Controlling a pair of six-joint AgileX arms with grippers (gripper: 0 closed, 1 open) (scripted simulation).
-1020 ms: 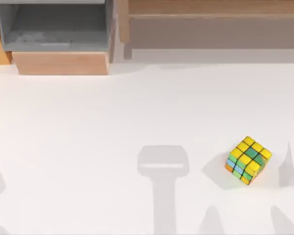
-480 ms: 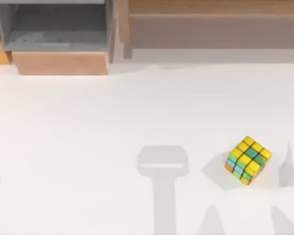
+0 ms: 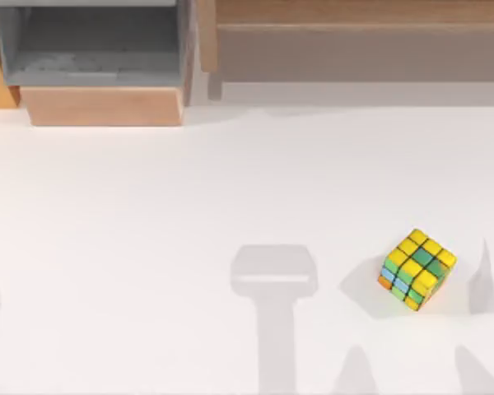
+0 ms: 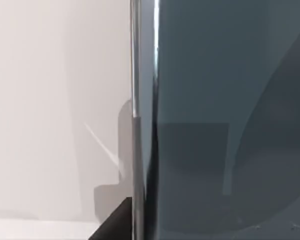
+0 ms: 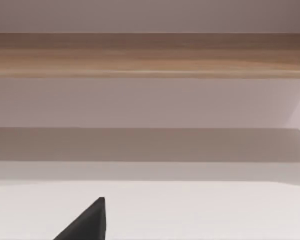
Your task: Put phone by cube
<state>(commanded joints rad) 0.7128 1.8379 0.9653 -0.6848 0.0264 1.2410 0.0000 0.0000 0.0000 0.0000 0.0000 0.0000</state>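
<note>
The cube (image 3: 417, 269), a 3x3 puzzle of mostly yellow and green tiles, rests on the white table at the right of the top view. The phone (image 4: 225, 115) stands very close in the left wrist view, a dark grey glossy slab with a silvery edge (image 4: 135, 100). One dark fingertip (image 4: 114, 226) of my left gripper (image 4: 155, 231) lies against that edge, and the gripper is shut on the phone. In the right wrist view a single dark fingertip (image 5: 87, 222) of my right gripper pokes up over the white table.
A wooden cabinet with an open grey drawer (image 3: 90, 49) stands at the back left. A long wooden shelf (image 3: 354, 33) runs along the back right, and its board (image 5: 150, 55) faces the right wrist camera. Arm shadows fall on the table's front.
The arm shadow at the top view's left edge has drawn back a little. The cube has not moved.
</note>
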